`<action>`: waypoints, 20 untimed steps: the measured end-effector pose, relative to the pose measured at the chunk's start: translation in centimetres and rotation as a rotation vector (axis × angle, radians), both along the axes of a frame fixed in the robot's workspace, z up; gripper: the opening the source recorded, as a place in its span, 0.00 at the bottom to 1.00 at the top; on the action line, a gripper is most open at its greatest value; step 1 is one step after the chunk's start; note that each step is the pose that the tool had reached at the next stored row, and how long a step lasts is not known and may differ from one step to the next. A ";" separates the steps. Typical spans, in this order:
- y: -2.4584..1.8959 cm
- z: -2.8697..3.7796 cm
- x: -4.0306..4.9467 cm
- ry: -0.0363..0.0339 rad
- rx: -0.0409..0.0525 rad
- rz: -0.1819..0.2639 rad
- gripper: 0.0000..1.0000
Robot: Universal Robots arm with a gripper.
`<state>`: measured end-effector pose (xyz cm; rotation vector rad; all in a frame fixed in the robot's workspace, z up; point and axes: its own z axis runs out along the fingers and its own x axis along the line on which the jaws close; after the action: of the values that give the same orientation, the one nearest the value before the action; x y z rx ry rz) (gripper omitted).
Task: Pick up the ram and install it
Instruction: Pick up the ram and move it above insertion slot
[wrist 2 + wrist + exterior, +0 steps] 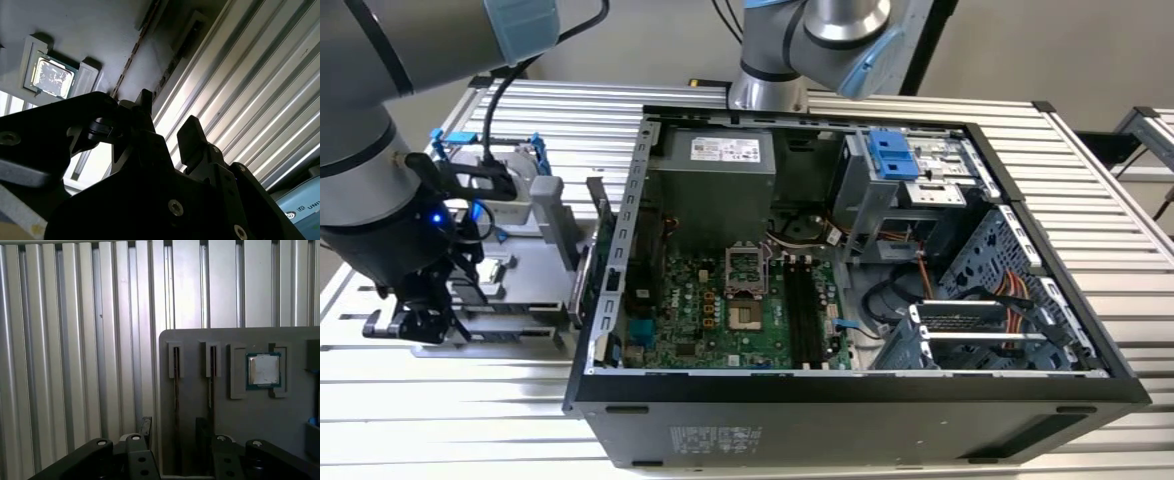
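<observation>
In the exterior view my gripper (pixel 414 322) hangs low over a grey parts tray (pixel 520 262) on the exterior view's left, beside the open computer case (pixel 854 390). In the first wrist view the gripper (pixel 174 432) is open, and its fingertips (pixel 146 426) stand on either side of a narrow slot in the tray (pixel 280 425). A thin strip that looks like the ram (pixel 176 390) stands on edge in that slot. The second wrist view shows the same edge of the ram (pixel 132 55) beyond the open gripper (pixel 167 125). Nothing is held.
A second narrow slot (pixel 210 385) and a processor chip (pixel 263 370) lie in the tray beside the ram. Inside the case, the green motherboard (pixel 707 310) carries long black slots (pixel 807 312). A power supply (pixel 714 175) and a blue-latched drive bay (pixel 894 155) stand behind. The table (pixel 1107 230) is ribbed aluminium.
</observation>
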<state>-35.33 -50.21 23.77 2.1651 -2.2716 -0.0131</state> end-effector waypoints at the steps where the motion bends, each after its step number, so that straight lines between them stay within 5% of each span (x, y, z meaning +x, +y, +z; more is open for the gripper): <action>1: 0.00 0.00 0.00 0.0000 0.0000 0.000 1.00; 20: 0.04 -0.76 0.15 -0.0002 0.0002 0.000 1.00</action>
<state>-35.17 -50.17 23.01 2.1652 -2.2718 -0.0132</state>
